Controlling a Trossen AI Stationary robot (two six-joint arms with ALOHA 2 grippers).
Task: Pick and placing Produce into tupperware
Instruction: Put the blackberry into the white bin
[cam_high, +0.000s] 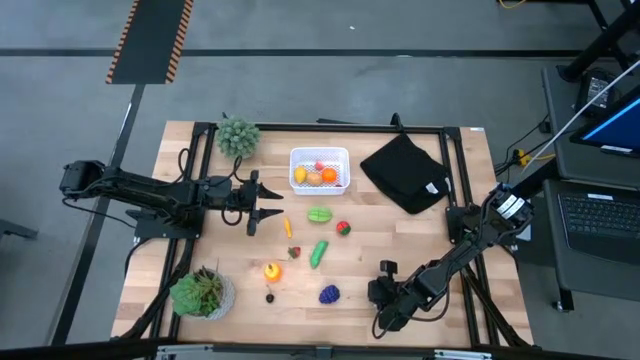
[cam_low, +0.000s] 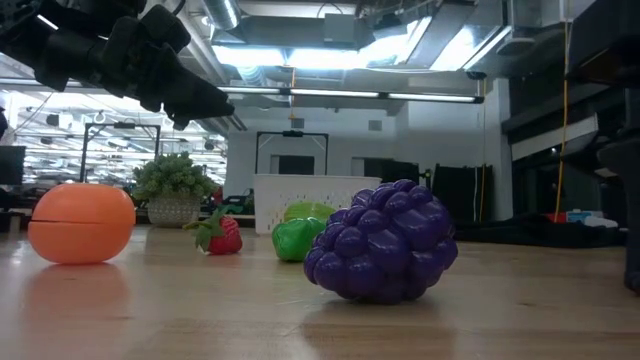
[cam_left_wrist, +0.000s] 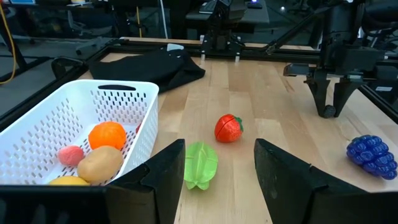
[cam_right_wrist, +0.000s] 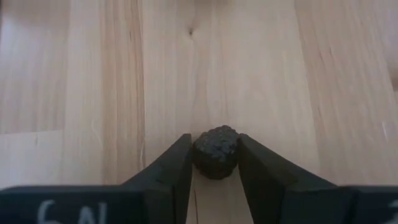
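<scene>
– While we look straight down, where do we find the right gripper (cam_high: 385, 270)?
– Well away from the tupperware (cam_high: 320, 150), on the far side of the loose produce from it, beyond the purple grapes (cam_high: 329, 294). From up here its arm hides its fingers. The left gripper (cam_high: 270, 206) hangs just beside the tupperware, jaws apart and empty, and three or four pieces already lie inside.
– And from table height?
– The grapes fill the foreground and cover part of the tupperware behind them. A dark arm is cut off at the top corner; it is the left one.
– The left wrist?
– We see its own fingers spread on nothing, the tupperware wall next to them, and the right gripper pointing down far beyond; what it grips is too small to make out.
– The right wrist settles it?
– Yes. Both fingers press a small dark bumpy berry (cam_right_wrist: 214, 152) between them. Whether it touches the wood we cannot tell.
</scene>
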